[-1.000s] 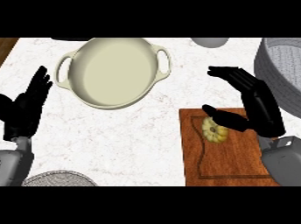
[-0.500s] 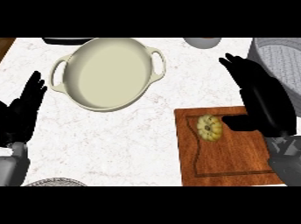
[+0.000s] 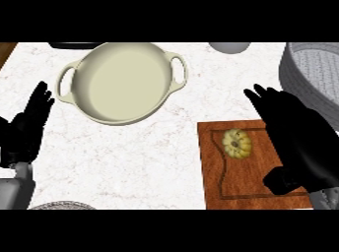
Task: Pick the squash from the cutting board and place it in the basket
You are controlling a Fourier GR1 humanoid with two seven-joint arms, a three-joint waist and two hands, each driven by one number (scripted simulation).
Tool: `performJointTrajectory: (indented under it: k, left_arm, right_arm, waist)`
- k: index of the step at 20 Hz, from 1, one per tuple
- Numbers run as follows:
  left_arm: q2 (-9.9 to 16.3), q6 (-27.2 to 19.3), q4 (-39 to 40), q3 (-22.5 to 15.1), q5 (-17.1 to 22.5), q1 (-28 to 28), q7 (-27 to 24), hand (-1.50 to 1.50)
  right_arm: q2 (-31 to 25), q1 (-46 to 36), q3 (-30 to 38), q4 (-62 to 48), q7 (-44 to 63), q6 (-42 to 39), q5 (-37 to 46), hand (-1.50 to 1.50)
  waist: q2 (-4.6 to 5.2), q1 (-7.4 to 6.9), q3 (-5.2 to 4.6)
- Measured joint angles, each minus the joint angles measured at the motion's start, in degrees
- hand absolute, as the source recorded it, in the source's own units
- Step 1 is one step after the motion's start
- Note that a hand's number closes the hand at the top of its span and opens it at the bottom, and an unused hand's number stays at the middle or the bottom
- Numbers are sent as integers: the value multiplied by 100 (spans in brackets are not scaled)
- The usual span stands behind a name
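**Squash on board, right hand open beside it, no grasp yet**

Nearest edge: a woven grey mat (image 3: 62, 205) peeks in at lower left, cut off by the frame, nothing visible on it.

Right hand (image 3: 303, 142) sits over the right part of the cutting board (image 3: 220, 179), fingers straight and spread, holding nothing. It is just right of the squash (image 3: 236, 143); I can't tell if it touches it. Looks like a pre-grasp pose: thumb side faces the squash, so curling in should enclose it.

Squash is small, yellow and ribbed, lying in the upper half of the board, uncovered.

Left hand (image 3: 19, 130) is at the left edge, fingers up and relaxed, empty. Resting, not involved.

Further back: the cream two-handled pot (image 3: 123, 81) sits centre-left, lid off, nothing inside. The grey basket (image 3: 325, 78) is at upper right, just beyond the board, partly out of frame; the visible interior holds nothing. Basket on the same side as the working hand means a short carry.

A grey round object (image 3: 229, 47) and a dark one (image 3: 76, 45) sit at the far edge, too cropped to identify.
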State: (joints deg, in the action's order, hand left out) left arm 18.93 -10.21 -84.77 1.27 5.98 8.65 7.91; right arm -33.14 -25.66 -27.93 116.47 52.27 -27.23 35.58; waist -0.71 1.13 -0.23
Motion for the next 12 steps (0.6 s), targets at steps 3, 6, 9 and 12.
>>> performJointTrajectory:
  k: [3,6,9,12]
  left_arm:
    - [27,74,30,73,12,113,41,0]
    - [-64,102,146,87,-57,176,-8,0]
    - [-184,78,59,47,-146,127,9,0]
    - [-184,190,20,128,-144,92,-11,0]
  right_arm:
    - [239,-14,161,343,232,-290,-248,-150]
    - [454,179,218,560,225,-360,-92,-150]
    - [681,326,243,445,64,-329,194,-150]
    - [789,602,347,388,-217,-252,444,-150]
  waist:
    - [28,-44,8]
    - [47,-70,14]
    - [57,-96,18]
    - [63,-105,20]
